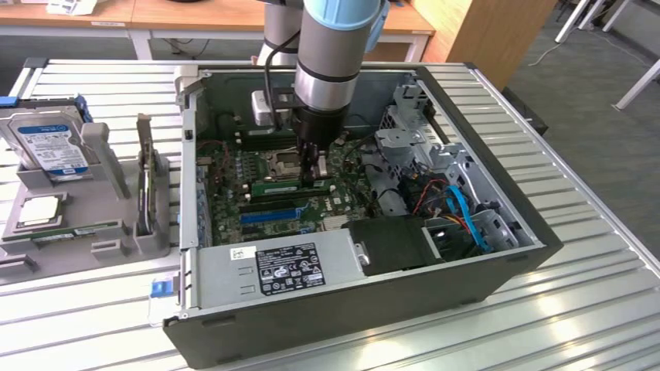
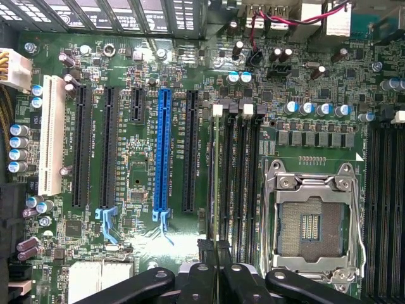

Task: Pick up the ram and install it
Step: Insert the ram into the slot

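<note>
Ram [image 1: 284,186] is down inside the open computer case [image 1: 515,255], standing on edge along the memory slot nearest the long card slots, beside the bare processor socket [image 2: 310,221]. In the wrist view we see it edge-on as a thin pale line [image 2: 216,177] running along that slot. The gripper [image 1: 315,176] has its fingers closed on the stick, pinching its upper edge toward one end [image 2: 215,250].

We judge the step in hand to be seating the stick. We cannot tell whether it has gone fully home or only rests in the mouth of the slot.

To do this well, we would keep the stick upright and parallel to the slot, so it does not lean toward the empty slots [image 2: 235,177] just beside it. The grip is off-centre, so pressure may drive one end down before the other. We would therefore push straight down and steadily, and check that both ends sink level. The white latch [image 2: 218,109] at the far end is our best sign, since it should close against the stick once seated. We would avoid sideways force, which could bend the thin board.
</note>
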`<state>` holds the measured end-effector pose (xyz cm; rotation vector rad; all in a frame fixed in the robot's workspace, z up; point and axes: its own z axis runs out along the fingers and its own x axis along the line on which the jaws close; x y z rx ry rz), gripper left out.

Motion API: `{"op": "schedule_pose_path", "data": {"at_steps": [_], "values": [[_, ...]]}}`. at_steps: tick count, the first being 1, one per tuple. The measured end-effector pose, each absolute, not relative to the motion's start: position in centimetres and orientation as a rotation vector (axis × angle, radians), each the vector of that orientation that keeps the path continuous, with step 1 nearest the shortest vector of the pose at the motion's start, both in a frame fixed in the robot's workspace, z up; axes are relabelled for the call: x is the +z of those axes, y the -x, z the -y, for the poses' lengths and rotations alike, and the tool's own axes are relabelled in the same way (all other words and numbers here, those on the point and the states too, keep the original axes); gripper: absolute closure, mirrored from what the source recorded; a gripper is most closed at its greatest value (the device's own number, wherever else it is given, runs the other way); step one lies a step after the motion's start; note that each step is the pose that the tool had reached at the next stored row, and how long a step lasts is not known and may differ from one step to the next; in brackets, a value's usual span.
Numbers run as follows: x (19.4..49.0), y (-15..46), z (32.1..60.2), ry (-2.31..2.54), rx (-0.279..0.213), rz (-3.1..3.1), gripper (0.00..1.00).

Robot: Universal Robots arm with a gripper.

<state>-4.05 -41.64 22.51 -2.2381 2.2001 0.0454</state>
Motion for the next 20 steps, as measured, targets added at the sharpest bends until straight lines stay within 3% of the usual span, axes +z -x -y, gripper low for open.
{"op": "schedule_pose_path", "data": {"at_steps": [20], "values": [[22.73, 4.04, 41.64, 2.238, 0.045, -2.200, 0.88]]}}
